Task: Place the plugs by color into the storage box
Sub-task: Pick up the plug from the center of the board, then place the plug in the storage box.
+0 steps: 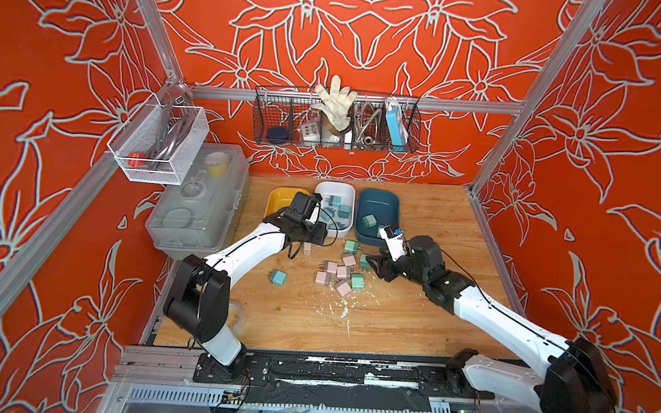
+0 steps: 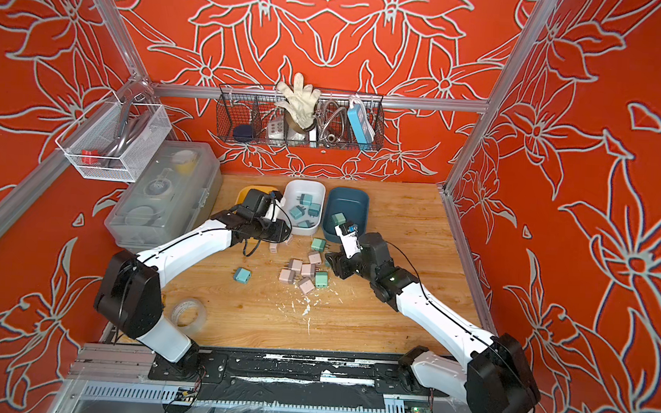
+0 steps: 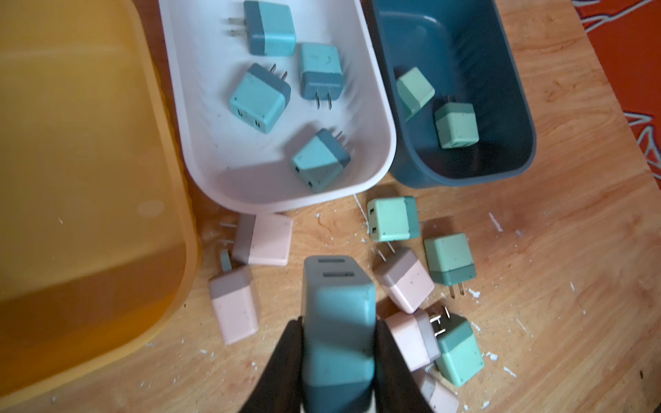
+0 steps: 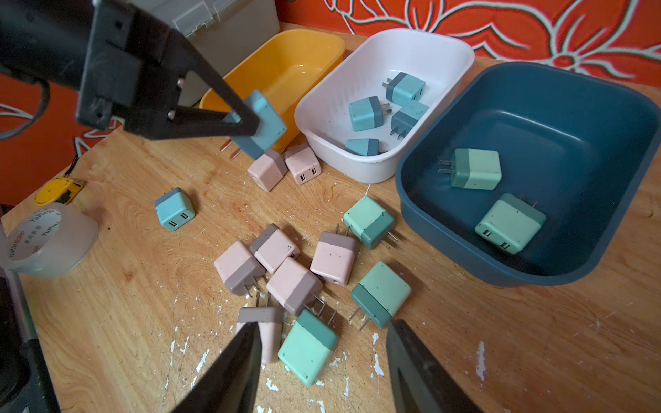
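Now the left end effector [image 3: 338,339], clamped on a blue plug [image 3: 338,286], should move fully over the white bin [image 3: 214,153] before releasing, while the right end effector [image 4: 323,325] hovers with jaws apart.

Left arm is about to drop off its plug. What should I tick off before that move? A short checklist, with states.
1. Left tool shut on the blue plug: ok.
2. Held plug over the white bin: not ok; it looks short of the near rim, above the table.
3. White bin holds only blue plugs: ok.
4. Dark blue bin holds only green plugs: ok.
5. Yellow bin free for pink plugs: ok.
6. Right tool open, apart from the left tool: ok.
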### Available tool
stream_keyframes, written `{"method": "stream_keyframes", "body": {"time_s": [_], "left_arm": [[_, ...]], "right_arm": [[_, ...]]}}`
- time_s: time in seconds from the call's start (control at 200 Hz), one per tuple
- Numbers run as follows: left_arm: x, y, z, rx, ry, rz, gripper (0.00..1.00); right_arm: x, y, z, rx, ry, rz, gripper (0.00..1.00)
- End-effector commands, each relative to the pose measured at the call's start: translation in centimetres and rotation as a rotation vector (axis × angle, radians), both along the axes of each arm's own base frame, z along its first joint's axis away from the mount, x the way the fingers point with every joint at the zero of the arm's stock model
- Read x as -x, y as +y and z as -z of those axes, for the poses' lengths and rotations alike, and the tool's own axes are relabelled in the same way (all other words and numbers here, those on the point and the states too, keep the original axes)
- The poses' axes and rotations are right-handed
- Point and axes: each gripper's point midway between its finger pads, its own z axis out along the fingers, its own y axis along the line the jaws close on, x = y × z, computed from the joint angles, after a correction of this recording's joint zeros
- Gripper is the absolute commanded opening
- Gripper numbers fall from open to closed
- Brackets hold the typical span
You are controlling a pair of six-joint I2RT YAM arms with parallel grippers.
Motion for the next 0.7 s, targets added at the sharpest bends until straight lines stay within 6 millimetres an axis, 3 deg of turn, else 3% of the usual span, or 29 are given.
{"method": "stream_keyframes", "body": {"time_s": [0.0, 0.32, 0.696], "left_arm": [[-2.7, -0.3, -0.4, 0.016, -0.019, 0.007, 0.17], [-10.5, -1.0, 2.1, -0.017, 0.033, -0.016, 0.16], [-15.1, 0.0, 4.9, -0.142, 0.044, -0.056, 0.17]], "right_arm": [[0.2, 0.8, 0.2, -0.013, 0.011, -0.036, 0.61], [0.4, 1.4, 0.4, -0.03, 0.019, -0.064, 0.61], [0.6, 2.9, 1.0, -0.072, 0.064, -0.126, 0.61]]}}
